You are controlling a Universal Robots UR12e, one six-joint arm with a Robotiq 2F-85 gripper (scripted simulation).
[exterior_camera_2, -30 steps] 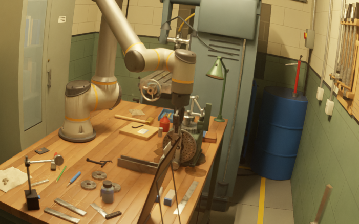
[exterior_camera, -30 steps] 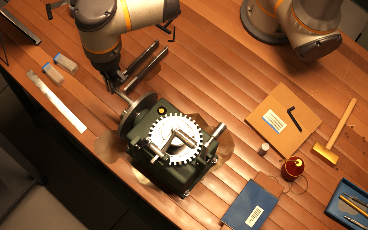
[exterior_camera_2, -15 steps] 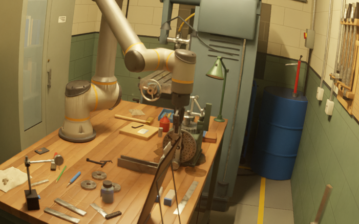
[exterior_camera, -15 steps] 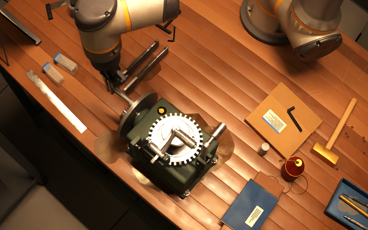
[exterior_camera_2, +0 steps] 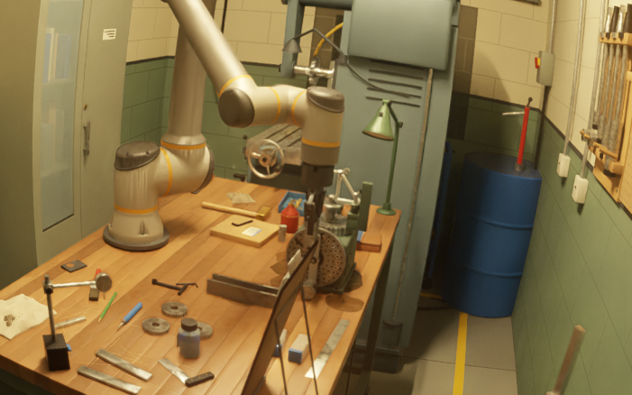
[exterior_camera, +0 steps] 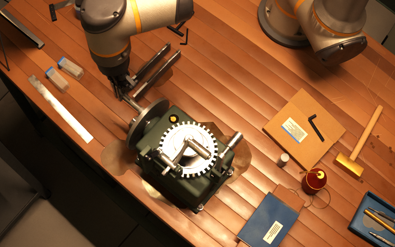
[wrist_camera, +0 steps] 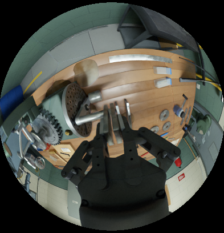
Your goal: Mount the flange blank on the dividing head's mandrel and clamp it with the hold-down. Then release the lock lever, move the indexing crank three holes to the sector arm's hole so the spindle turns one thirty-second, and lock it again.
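Note:
The indexing crank's handle [exterior_camera: 131,103] sticks out from the drilled index plate [exterior_camera: 145,122] on the green dividing head [exterior_camera: 180,156], and its outer end is hidden inside my gripper [exterior_camera: 121,92], which is closed on it. In the wrist camera the handle [wrist_camera: 89,117] runs from the plate [wrist_camera: 73,110] into my fingers [wrist_camera: 112,114]. The toothed flange blank [exterior_camera: 189,149] sits on top of the head under the hold-down arm [exterior_camera: 179,152]. The lock lever [exterior_camera: 232,141] projects from the head's right side.
The parallel steel bars [exterior_camera: 156,69] lie just behind my gripper. A steel rule [exterior_camera: 60,109] and two clear boxes [exterior_camera: 63,73] lie to the left near the bench edge. A board with a hex key [exterior_camera: 304,129], a red oil can [exterior_camera: 314,180] and a mallet [exterior_camera: 358,143] lie to the right.

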